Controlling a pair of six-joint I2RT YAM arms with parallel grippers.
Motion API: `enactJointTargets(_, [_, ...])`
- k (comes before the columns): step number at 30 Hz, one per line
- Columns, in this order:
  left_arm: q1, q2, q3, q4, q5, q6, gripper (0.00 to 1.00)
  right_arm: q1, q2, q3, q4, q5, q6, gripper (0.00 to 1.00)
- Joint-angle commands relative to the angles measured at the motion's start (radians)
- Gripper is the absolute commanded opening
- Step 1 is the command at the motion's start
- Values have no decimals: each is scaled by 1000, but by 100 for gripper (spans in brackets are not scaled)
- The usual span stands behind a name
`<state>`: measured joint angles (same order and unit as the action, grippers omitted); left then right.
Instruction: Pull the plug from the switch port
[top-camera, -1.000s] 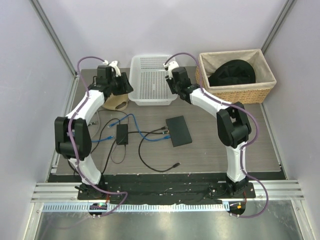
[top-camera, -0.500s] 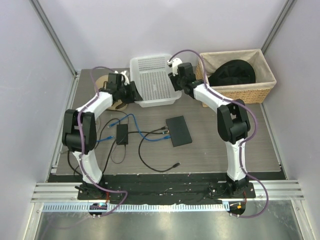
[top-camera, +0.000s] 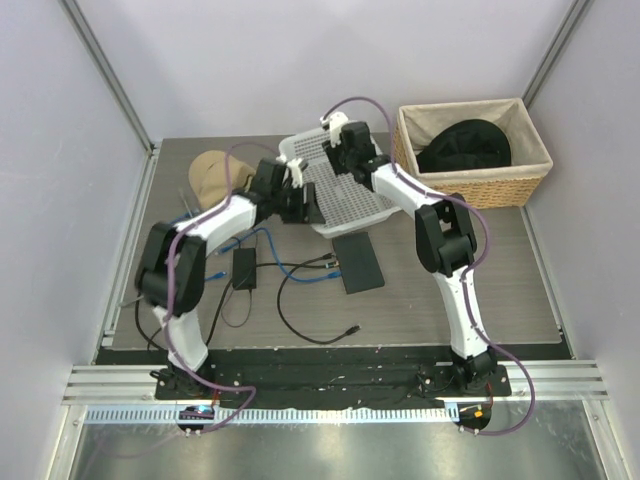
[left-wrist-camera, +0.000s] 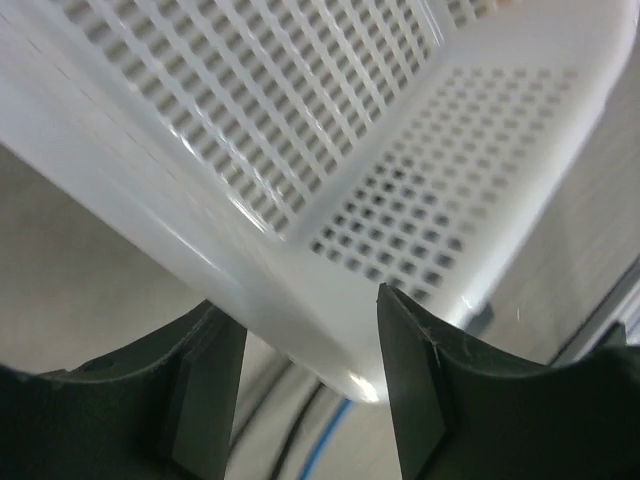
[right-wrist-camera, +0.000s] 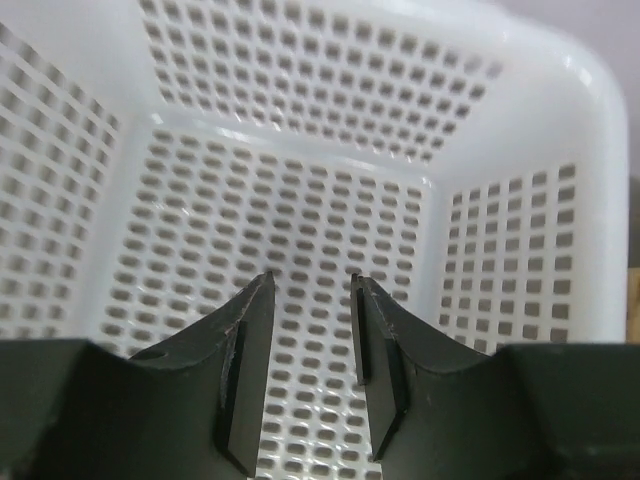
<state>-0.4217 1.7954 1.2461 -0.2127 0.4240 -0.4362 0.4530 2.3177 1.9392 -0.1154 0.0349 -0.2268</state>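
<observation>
The flat black switch lies mid-table with a plug on a blue cable in its left edge. A white mesh basket hangs tilted just behind it, its near edge over the switch's far end. My left gripper grips the basket's near-left corner; in the left wrist view the corner fills the space between my gripper fingers. My right gripper is at the basket's far side. In the right wrist view it is open by a narrow gap over the mesh floor, holding nothing.
A small black adapter brick with black and blue cords lies left of the switch. A loose black cable curls near the front. A wicker basket with a black item stands back right. A tan object sits back left.
The white basket has moved from the back of the table towards the middle and tilted. The left gripper moved with it, the left arm swinging right.
</observation>
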Motion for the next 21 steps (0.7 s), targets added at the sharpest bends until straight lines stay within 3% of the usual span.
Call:
enactJointTargets(1, [-15, 183, 296, 36, 33, 11, 59, -50, -102, 159, 145, 33, 50, 44])
enactJointTargets(3, [-28, 203, 343, 30, 35, 14, 61, -60, -145, 165, 134, -65, 61, 46])
enactJointTargets(6, [-22, 191, 352, 10, 44, -3, 62, -60, -248, 103, 83, -75, 60, 46])
enactJointTargets(10, [23, 69, 233, -17, 85, -28, 63, -57, -320, -38, 25, -82, 50, 46])
enactJointTargets(14, [112, -136, 92, 87, 194, -87, 71, -19, -313, -111, -12, -130, 101, 47])
enactJointTargets(18, [190, -307, 36, -2, 142, 8, 72, 68, -247, -73, -42, -139, 142, 55])
enactJointTargets(21, [207, -387, -3, -100, 92, 69, 72, 151, -177, -26, -95, 9, 149, 67])
